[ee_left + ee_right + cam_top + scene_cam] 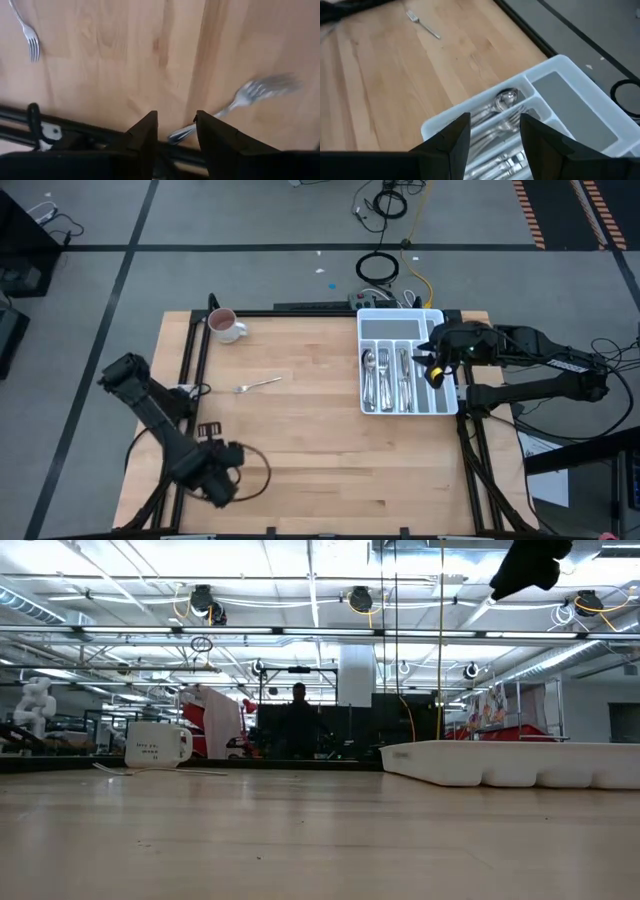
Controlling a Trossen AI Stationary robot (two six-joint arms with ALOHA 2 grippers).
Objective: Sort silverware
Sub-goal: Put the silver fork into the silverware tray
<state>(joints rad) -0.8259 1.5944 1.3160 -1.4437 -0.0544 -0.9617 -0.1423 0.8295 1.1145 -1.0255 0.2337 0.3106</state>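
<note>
Silver-coloured metal forks, spoons and knives point(388, 377) lie sorted in the long slots of a white plastic compartmented cutlery tray point(444, 406) at the right side of a pale wooden table point(320, 470) — most of the job looks done. One slim shiny fork point(258, 385) remains loose on the bare wood, left of centre, well apart from the tray. The left wrist view shows a second fork point(240, 104) near the table's dark edge rail, just beyond that arm's fingers.

Beyond the loose fork, a white mug with a pink inside point(224, 324) stands at the far left corner. The right gripper point(495, 131) hovers over the tray, fingers spread and empty. The left gripper point(176, 131) is moving well above the table by the near left edge, also spread, holding nothing. Open wood lies between fork and tray — room for carrying looks ample, though the tray's raised walls need clearing.
</note>
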